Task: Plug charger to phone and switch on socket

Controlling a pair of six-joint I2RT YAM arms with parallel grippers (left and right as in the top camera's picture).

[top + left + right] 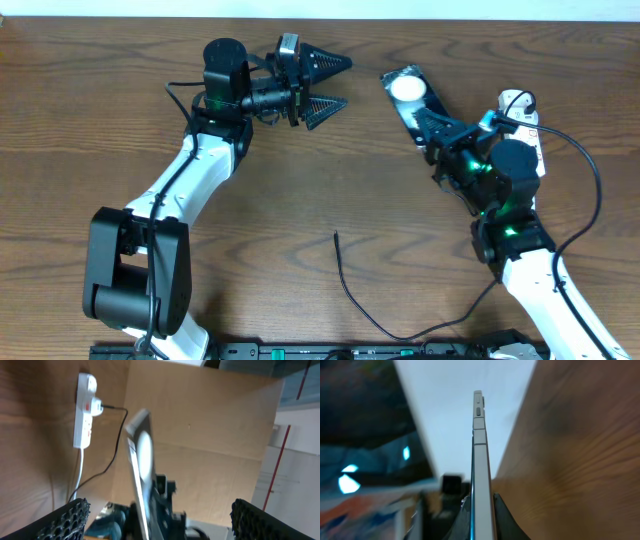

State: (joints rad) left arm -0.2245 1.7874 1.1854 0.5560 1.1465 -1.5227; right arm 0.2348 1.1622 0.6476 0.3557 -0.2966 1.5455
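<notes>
Wooden table (300,180); black rail (300,352) along its near edge.

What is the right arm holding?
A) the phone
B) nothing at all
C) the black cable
A: the phone is pinched between the right jaws, while the cable lies loose on the table.

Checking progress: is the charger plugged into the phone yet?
Unplugged. The charger ends loose on the table, apart from the phone, which the right gripper holds.
</notes>
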